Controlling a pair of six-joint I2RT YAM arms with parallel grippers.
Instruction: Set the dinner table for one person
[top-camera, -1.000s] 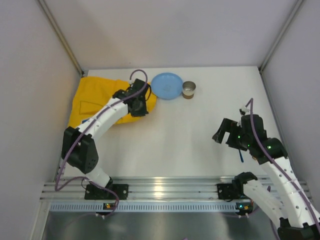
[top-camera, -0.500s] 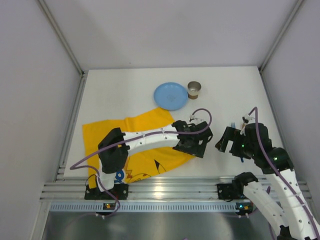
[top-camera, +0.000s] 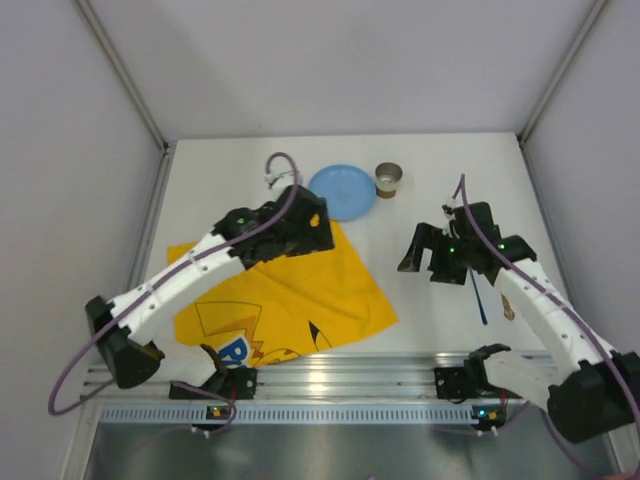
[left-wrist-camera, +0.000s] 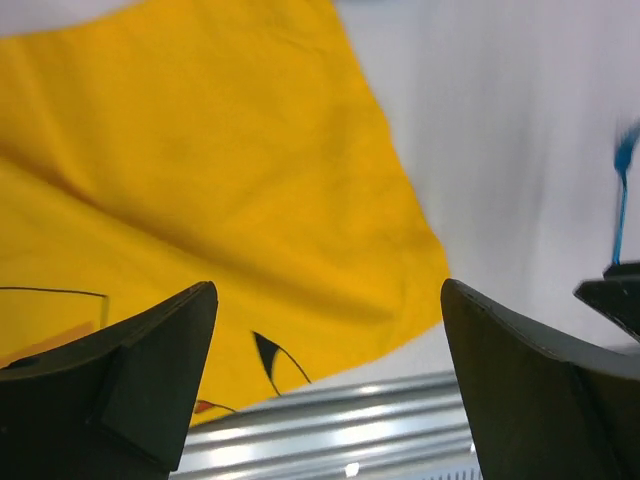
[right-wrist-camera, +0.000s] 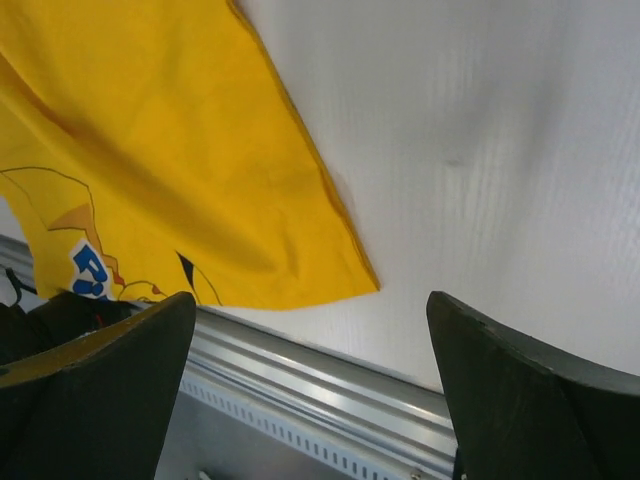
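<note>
The dinner table (top-camera: 230, 170) carries a spread yellow cloth mat (top-camera: 300, 290).

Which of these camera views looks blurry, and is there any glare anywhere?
Top external: sharp and evenly lit, with glare on the rail. Left wrist: the softest, the cloth smeared and the blue utensil blurred. Right wrist: the cloth print is fairly clear, with a faint shadow on the table.

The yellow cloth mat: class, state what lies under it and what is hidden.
The yellow cloth mat lies spread on the white dinner table, which shows beyond its far and right edges. Anything beneath the cloth is covered and cannot be seen.
</note>
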